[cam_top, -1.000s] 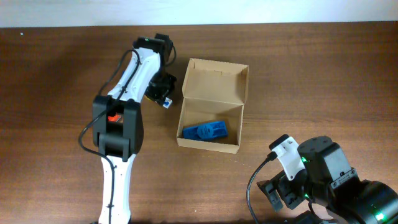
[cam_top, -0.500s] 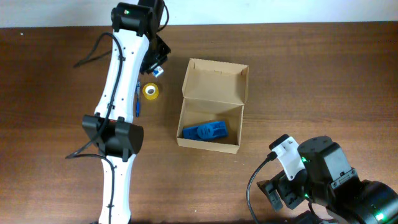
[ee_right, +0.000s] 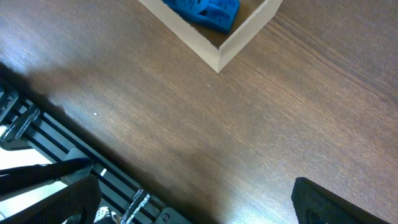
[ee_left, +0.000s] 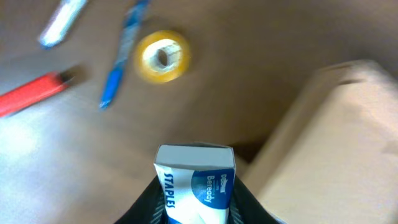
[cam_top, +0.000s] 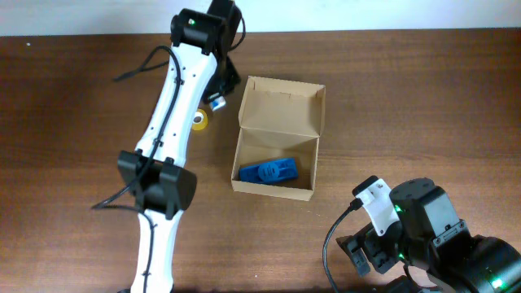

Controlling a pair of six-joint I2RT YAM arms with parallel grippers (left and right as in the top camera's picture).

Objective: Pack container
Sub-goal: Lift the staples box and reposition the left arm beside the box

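Container (cam_top: 277,140) is sitting open in the middle of the counter (cam_top: 407,98), its hinged flap (cam_top: 282,104) standing up at the far side. Packing is looking partly done: one blue item (cam_top: 267,171), apparently a stapler, is lying inside against the near wall, and the rest of the box floor is showing bare.

A second piece seems to be on its way. The left fingers (ee_left: 147,209) are clenching a small staples box (ee_left: 196,179) from both sides, carrying it in the air just beside the container's left wall and not yet over the opening.

Several things are waiting outside: a yellow tape roll (ee_left: 163,56), a blue pen (ee_left: 120,57), a red marker (ee_left: 32,93) and a whitish pen (ee_left: 62,22), all lying on the counter to the left of the container.

The right fingers (ee_right: 68,200) are hanging spread wide and empty, near the container's front corner. Closing the flap is also remaining.
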